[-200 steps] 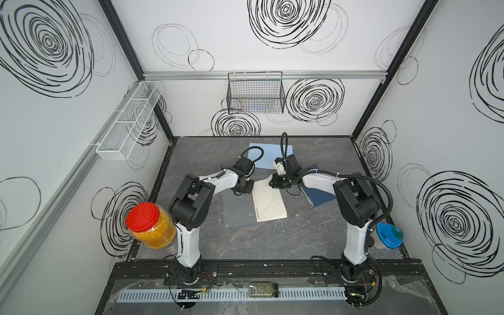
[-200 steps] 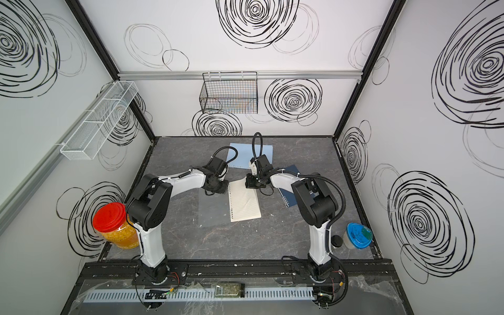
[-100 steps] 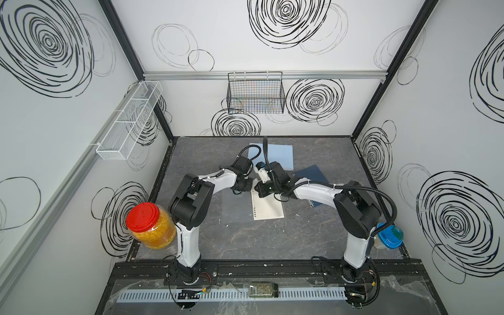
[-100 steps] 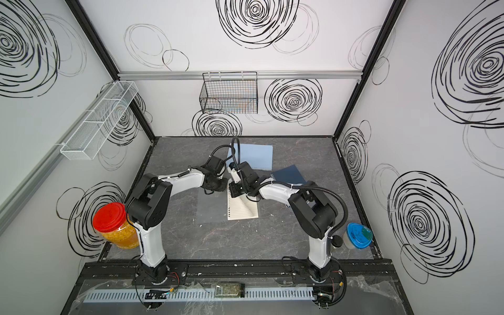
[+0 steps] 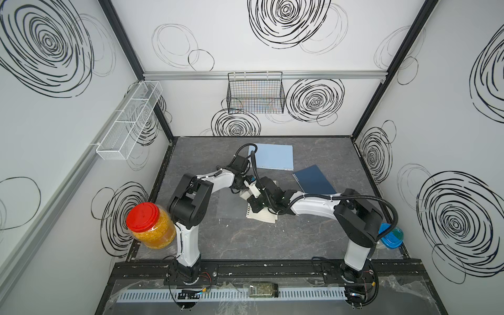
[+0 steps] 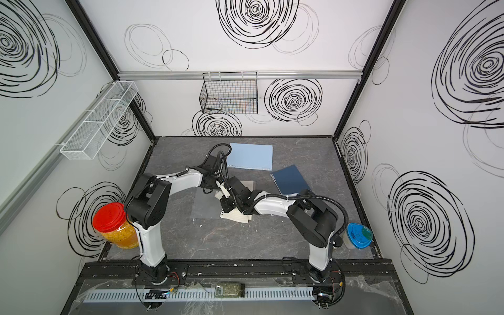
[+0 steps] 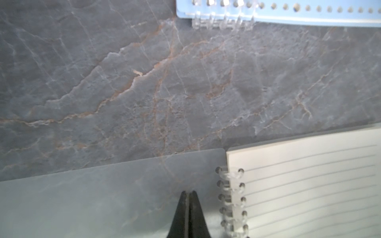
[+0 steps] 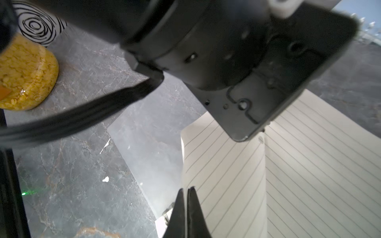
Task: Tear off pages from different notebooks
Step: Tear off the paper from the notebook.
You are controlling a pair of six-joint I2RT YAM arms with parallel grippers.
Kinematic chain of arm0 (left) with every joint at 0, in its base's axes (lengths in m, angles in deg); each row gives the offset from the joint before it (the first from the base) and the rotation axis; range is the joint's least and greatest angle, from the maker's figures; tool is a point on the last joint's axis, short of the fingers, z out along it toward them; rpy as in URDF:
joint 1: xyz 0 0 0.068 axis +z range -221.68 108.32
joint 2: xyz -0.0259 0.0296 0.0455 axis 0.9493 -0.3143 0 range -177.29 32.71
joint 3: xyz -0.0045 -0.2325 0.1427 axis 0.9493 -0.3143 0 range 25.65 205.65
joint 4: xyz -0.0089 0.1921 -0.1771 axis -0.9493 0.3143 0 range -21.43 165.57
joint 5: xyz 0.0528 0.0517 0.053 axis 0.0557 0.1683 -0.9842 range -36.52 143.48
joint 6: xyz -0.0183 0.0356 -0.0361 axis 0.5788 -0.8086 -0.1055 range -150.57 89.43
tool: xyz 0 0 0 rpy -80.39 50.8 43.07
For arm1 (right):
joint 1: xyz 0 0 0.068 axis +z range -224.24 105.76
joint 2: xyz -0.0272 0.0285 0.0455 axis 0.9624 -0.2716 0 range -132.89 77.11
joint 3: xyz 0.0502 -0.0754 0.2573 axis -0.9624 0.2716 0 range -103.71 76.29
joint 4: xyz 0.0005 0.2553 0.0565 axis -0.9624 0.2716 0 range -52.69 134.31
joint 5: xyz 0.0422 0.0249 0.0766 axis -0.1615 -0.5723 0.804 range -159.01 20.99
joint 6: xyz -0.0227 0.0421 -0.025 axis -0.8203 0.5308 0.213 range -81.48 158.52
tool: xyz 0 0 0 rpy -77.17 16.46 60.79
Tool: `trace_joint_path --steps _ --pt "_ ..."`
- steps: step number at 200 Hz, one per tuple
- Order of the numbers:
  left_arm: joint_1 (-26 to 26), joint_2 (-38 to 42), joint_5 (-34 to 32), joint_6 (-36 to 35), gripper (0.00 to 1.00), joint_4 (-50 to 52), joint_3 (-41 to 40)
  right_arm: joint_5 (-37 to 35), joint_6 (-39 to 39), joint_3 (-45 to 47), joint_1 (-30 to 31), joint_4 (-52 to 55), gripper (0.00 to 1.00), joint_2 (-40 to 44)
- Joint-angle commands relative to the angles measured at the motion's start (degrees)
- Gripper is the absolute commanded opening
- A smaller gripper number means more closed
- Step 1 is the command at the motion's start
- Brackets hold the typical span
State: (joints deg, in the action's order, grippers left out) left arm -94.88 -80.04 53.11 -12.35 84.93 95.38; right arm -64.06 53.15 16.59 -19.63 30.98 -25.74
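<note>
surface [image 5: 245, 245]: grey marbled tabletop, seen in both top views, with both arms extended over its middle
clear-covered notebook [image 7: 299, 195]: laid open at the middle of the surface; lined paper is turned toward the right edge and the clear cover [image 7: 103, 202] is spread flat toward the left edge, with the binding [image 7: 231, 197] between them
left gripper [image 7: 188, 193]: jaws are pressed together with nothing seen between them; the tips are set down on the clear cover just beside the binding, at the notebook's end nearer the back edge
right gripper [image 8: 186, 190]: jaws are pressed together, pinching the edge of the lined page; it is placed nearer the front edge than the left gripper, and close to it
lined page [image 8: 222, 164]: raised in a curl off the sheets below, its edge meeting the right gripper's tips; whether it is wholly free of the binding cannot be told
light-blue notebook [image 5: 274, 156]: closed, laid flat near the middle of the back edge, apart from the open notebook
navy notebook [image 5: 313, 180]: closed, laid askew between the middle and the right edge, just in front of the light-blue notebook
jar [image 5: 150, 226]: red-lidded, filled with yellow contents, stood at the front-left corner
blue-lidded container [image 5: 391, 236]: placed at the right edge, near the front-right corner
white flecks [image 8: 105, 179]: small bits are scattered on the bare surface beside the clear cover
</note>
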Motion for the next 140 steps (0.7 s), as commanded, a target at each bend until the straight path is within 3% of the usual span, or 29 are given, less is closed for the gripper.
trace_joint_path --steps 1,34,67,122,140 --pt "1.32 -2.19 -3.03 1.84 0.0 5.87 -4.36 -2.89 2.61 2.81 -0.9 -4.25 0.0 5.61" --pt "3.93 2.8 -3.63 5.69 0.0 2.26 -10.08 -0.22 3.96 4.13 -4.61 -3.68 0.0 7.48" --pt "2.76 7.24 -0.87 5.93 0.0 1.22 -12.36 3.65 1.45 2.71 -5.31 -2.43 0.0 6.66" --pt "2.16 10.59 -0.96 3.38 0.0 7.69 -2.71 6.04 -0.28 -0.14 -4.57 -1.46 0.0 4.69" --pt "2.59 10.4 -1.46 2.23 0.05 9.81 1.58 6.0 -1.05 -0.96 -3.64 -1.17 0.0 4.55"
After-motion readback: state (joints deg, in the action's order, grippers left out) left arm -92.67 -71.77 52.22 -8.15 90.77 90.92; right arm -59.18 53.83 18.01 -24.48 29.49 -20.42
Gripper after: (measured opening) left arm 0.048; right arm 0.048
